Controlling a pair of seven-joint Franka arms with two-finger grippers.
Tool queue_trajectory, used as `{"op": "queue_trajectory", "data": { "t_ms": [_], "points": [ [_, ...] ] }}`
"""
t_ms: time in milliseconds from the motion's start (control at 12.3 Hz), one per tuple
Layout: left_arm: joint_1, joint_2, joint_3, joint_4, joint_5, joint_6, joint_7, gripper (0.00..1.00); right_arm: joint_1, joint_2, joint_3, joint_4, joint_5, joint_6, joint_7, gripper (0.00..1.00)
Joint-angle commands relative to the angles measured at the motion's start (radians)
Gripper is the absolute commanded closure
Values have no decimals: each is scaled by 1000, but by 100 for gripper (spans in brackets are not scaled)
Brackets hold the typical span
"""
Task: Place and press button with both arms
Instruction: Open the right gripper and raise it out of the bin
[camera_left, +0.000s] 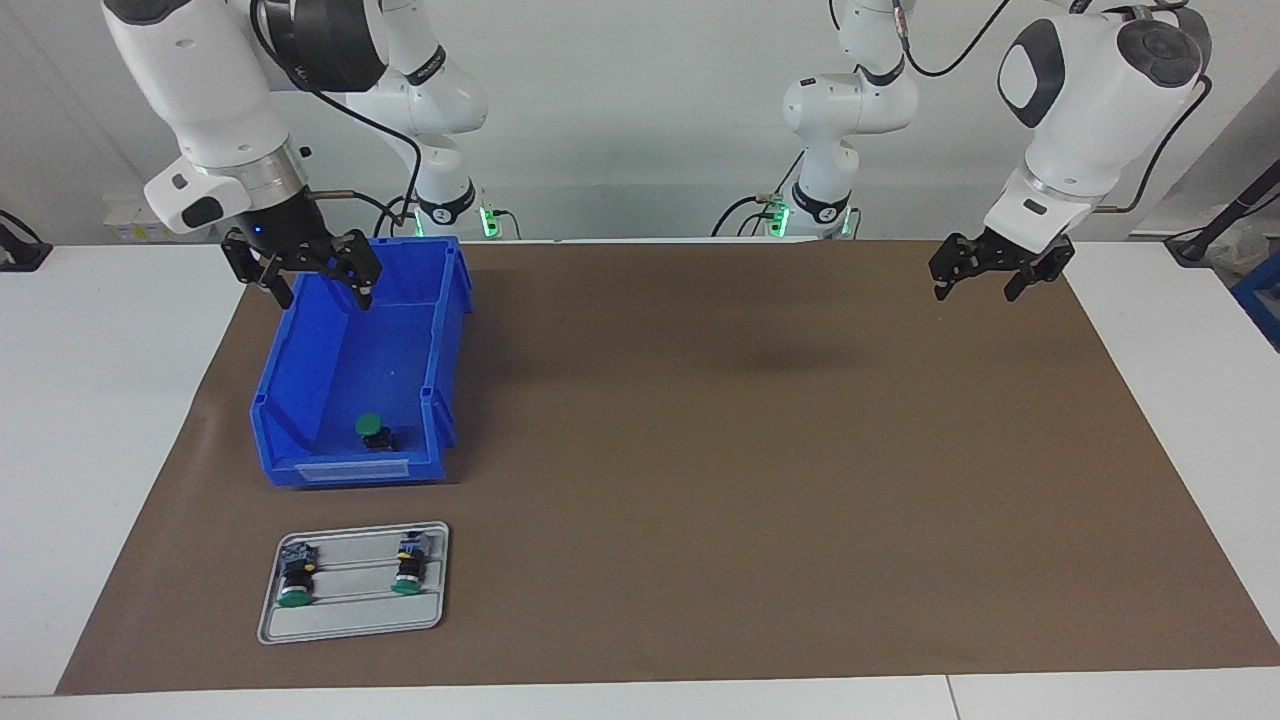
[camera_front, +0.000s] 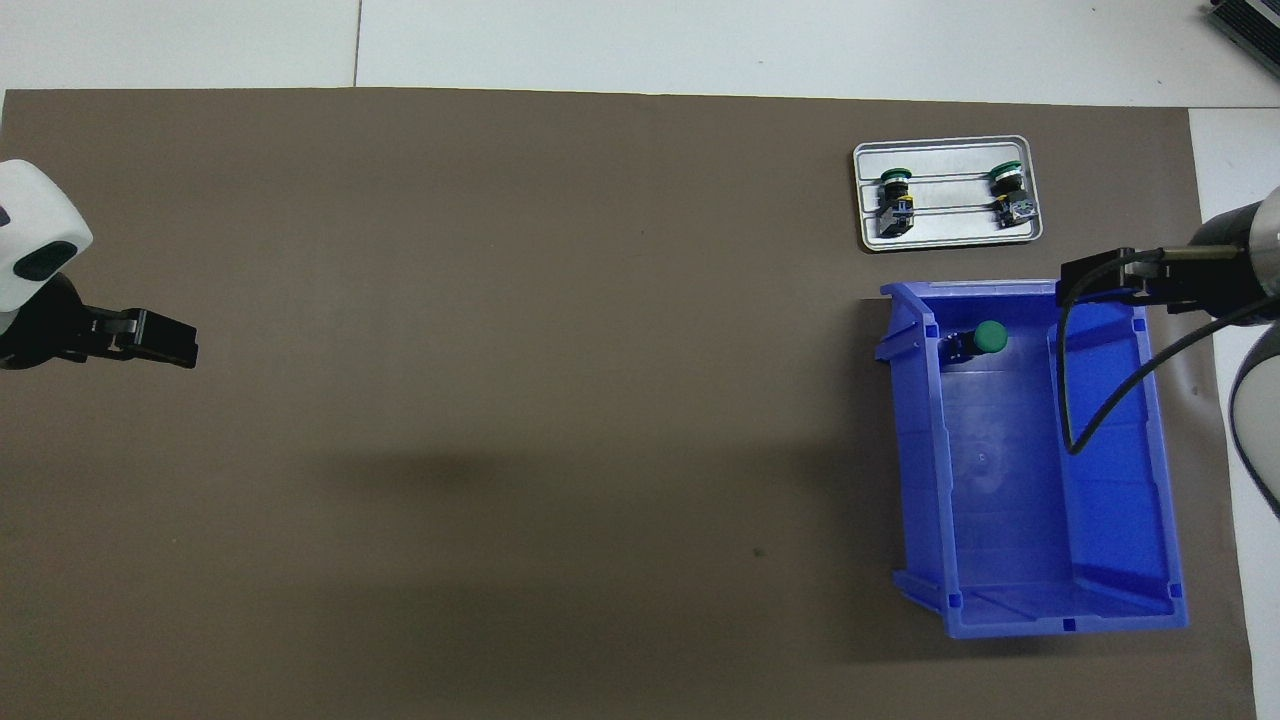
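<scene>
A brown mat (camera_left: 760, 450) covers most of the table. At the left of the facing view sits a blue bin (camera_left: 300, 400), its open top up. Below it in that frame, farther from the robots, lies a small grey tray (camera_left: 355, 615) with two spare green-capped switches (camera_left: 294, 578) that are not the ones to move.

The right gripper (camera_left: 318, 283) hangs over the bin's end away from the robots, upper left of the facing view, jaws spread wide and holding nothing. The left gripper (camera_left: 975, 280) waits at the upper right over the mat's edge, also wide open and empty.

The button (camera_left: 374, 430) lies on the bin floor near the wall away from the robots, its green cap tilted up and its dark body under it.

It looks light and rigid, hard plastic, so it should take a firm pinch. The round cap is smooth and likely slippery; the short dark body under it seems the better place to take hold. The nearby bin wall may crowd one finger.
</scene>
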Motion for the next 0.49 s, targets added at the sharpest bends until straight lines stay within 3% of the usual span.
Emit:
{"op": "queue_trajectory", "data": {
  "t_ms": [0,406],
  "points": [
    [4,-22,-3,-19,16,6,-11,0,-6,0,29,-1,19,-21,14,0],
    [4,-22,-3,-19,16,6,-11,0,-8,-2,37,-4,19,-20,20,0]
  ]
}}
